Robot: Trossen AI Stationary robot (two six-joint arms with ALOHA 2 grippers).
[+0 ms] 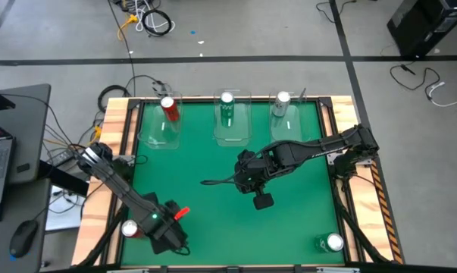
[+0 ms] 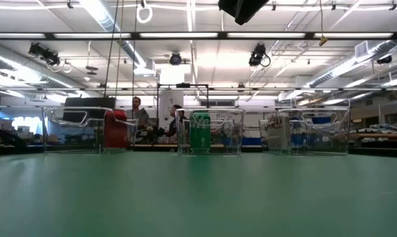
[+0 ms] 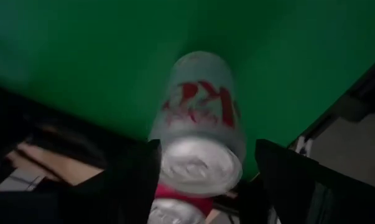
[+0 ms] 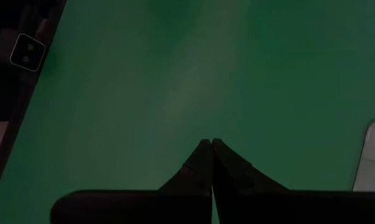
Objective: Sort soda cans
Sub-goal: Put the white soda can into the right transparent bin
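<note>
A silver-white soda can (image 3: 199,118) with red lettering stands on the green mat at the near left corner. My left gripper (image 3: 206,149) is open and points down over it, one finger on each side, with a strip of mat showing beside one finger. In the high view my left gripper (image 1: 166,227) hides this can. A red can (image 1: 129,227) stands just beside it. A green can (image 1: 333,243) stands at the near right corner. My right gripper (image 4: 207,144) is shut and hangs over the middle of the mat (image 1: 262,199), holding nothing.
Three clear bins line the far edge: one with a red can (image 1: 167,106), one with a green can (image 1: 226,102), one with a silver can (image 1: 281,102). Wooden rails (image 1: 118,144) frame the mat. People stand in the room behind (image 2: 137,112).
</note>
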